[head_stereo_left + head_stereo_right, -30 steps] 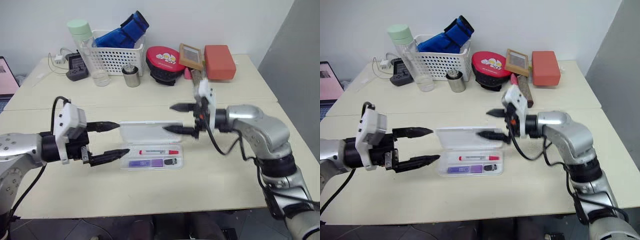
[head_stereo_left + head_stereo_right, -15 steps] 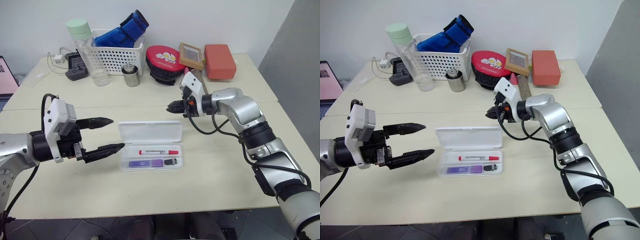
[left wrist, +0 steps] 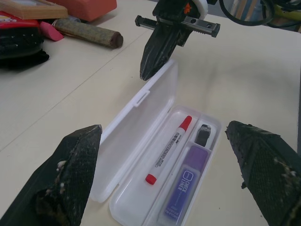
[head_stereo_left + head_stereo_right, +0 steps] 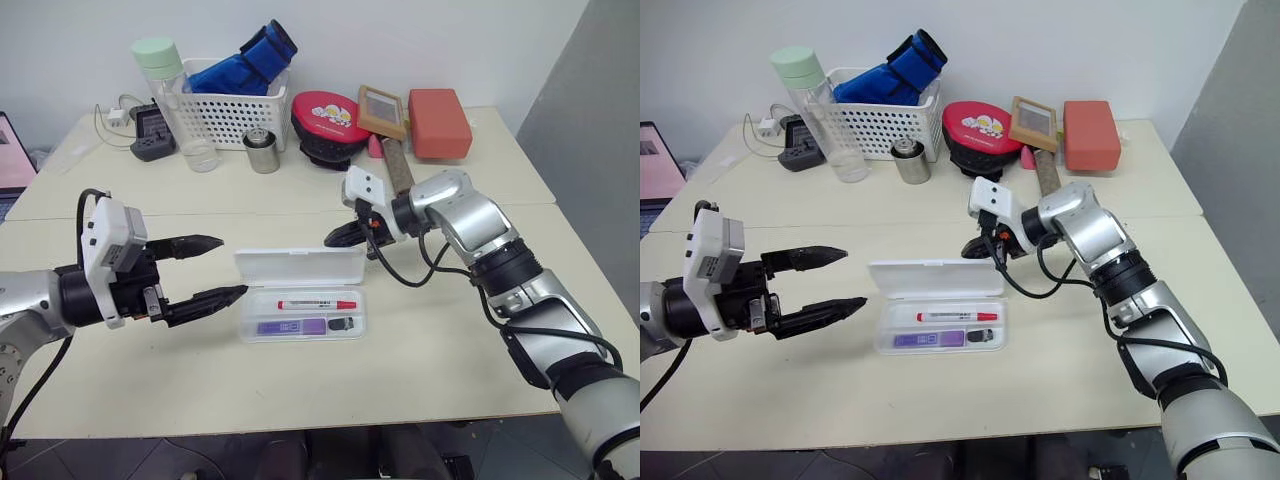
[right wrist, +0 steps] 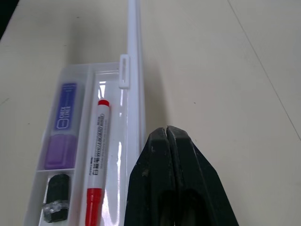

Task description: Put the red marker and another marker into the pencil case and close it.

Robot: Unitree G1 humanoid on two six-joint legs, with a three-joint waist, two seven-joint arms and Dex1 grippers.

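Behind the open pencil case (image 4: 300, 268) lid, right gripper (image 4: 336, 238) clenched, seemingly touching; left gripper (image 4: 212, 270) released.

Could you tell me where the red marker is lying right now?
The red marker lies inside the open pencil case at the table's middle, in the tray's long compartment next to the raised lid, with the purple marker in front of it.

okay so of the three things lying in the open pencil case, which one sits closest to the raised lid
The red marker. It lies in the long compartment right along the pencil case lid, while the purple marker and small dark stub share the front row.
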